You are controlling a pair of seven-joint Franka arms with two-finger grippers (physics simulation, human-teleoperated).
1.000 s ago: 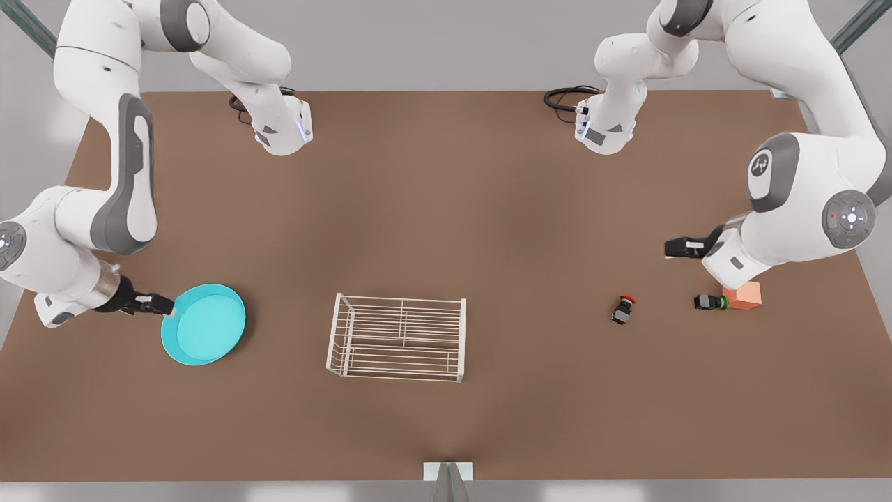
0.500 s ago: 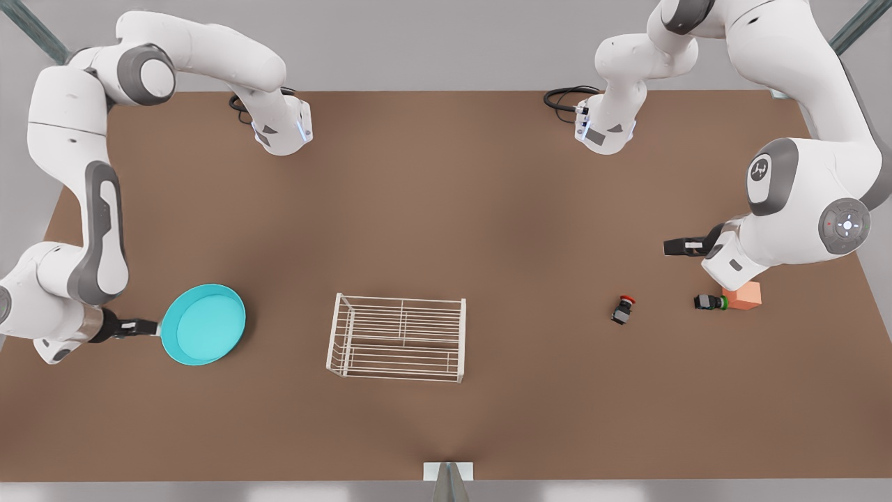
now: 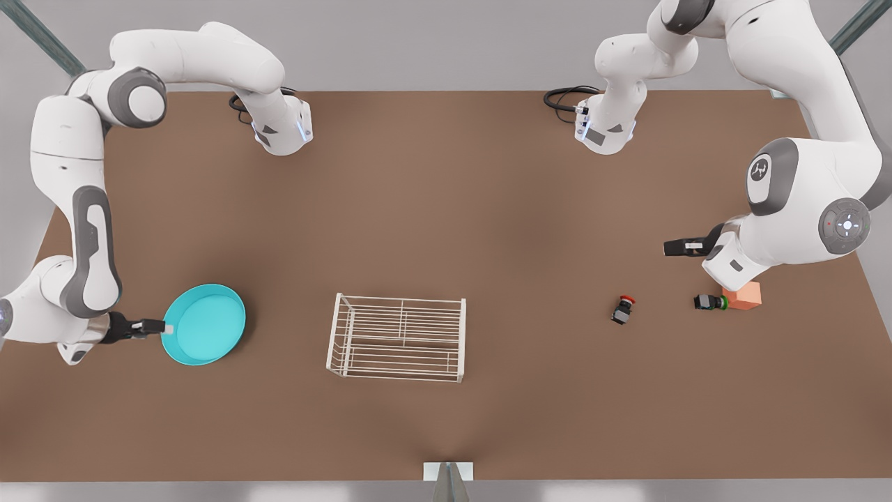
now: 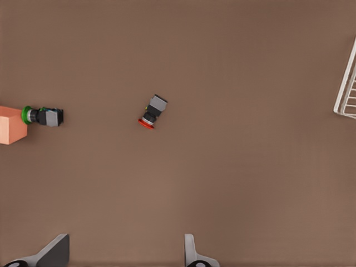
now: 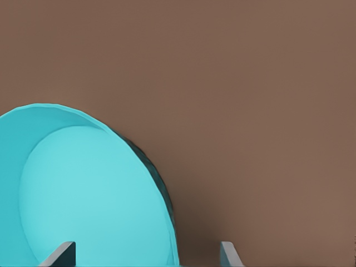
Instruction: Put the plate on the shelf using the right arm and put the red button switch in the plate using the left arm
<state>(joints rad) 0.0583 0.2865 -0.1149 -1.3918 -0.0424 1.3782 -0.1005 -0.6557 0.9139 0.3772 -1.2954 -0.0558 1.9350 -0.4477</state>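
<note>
The turquoise plate (image 3: 205, 324) lies flat on the brown table at the front view's left. My right gripper (image 3: 164, 325) reaches its near-left rim, level with it. In the right wrist view the plate (image 5: 83, 189) runs in between the open fingers of the right gripper (image 5: 146, 255), and its rim edge sits between them. The white wire shelf (image 3: 397, 337) stands at the table's middle. The red button switch (image 3: 623, 309) lies on its side to the front view's right. My left gripper (image 3: 667, 247) hovers open above and to the right of the switch (image 4: 152, 112).
A black switch with a green end (image 3: 709, 302) touches a salmon-orange cube (image 3: 743, 295) just below the left arm's wrist. Bare table lies between the plate and the shelf and between the shelf and the red button switch. The shelf's corner (image 4: 347, 83) shows in the left wrist view.
The right arm's elbow swung left and down, and its gripper slid down along the plate's left rim in the front view. The plate stayed put. The left arm barely moved.
</note>
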